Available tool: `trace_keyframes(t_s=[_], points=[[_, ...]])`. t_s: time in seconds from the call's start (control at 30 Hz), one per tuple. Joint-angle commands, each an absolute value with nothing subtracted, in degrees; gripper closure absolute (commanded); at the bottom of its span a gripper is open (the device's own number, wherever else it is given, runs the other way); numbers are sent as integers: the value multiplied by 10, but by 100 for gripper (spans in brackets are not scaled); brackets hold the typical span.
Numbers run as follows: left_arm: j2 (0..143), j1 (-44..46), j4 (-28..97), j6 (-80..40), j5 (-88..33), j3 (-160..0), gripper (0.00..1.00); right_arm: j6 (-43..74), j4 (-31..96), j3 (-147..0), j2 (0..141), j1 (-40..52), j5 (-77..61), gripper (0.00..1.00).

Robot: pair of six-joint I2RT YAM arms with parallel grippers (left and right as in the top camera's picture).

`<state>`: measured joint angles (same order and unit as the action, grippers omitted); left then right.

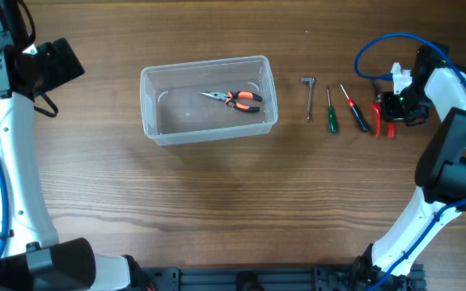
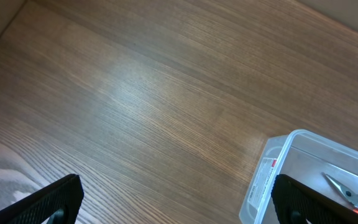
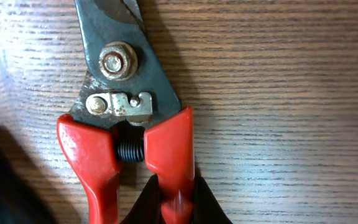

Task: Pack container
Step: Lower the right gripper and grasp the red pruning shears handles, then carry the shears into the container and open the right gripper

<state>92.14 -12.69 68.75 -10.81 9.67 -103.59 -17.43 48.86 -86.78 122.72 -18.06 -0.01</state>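
Observation:
The clear plastic container [image 1: 148, 85] stands at the table's upper middle with orange-handled pliers [image 1: 237, 99] inside. Its corner also shows in the left wrist view [image 2: 272, 168]. My left gripper [image 2: 176, 202] is open and empty, hovering left of the container. My right gripper [image 3: 176, 202] is shut on one handle of red-handled snips [image 3: 123, 87], which lie on the wood at the far right in the overhead view [image 1: 378, 113].
A small hex wrench [image 1: 309, 97], a green-handled screwdriver [image 1: 330, 113] and a red-and-black screwdriver [image 1: 353, 107] lie in a row between the container and the snips. A blue cable [image 1: 370, 52] loops over the right arm.

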Motion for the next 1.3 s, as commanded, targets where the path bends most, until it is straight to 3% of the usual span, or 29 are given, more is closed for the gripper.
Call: trace_keyframes(t_s=[0.0,0.43,0.67,0.83,1.0,1.27], points=[[924,-129,686,-108,103,-1036,0,-107,479,-847,1243,-182,-25,96],[924,-129,686,-108,103,-1036,0,2,511,-951,1159,-175,-227,96],[924,-129,686,-108,103,-1036,0,-1,524,-1001,1022,-70,-239,96],[924,-129,686,-107,103,-1036,0,-91,485,-1005,952,88,-203,96],[924,-129,686,-107,103,-1036,0,-230,475,-1005,971,236,-176,95],[924,-129,686,-108,103,-1036,0,-454,456,-1005,1082,309,-175,96]])
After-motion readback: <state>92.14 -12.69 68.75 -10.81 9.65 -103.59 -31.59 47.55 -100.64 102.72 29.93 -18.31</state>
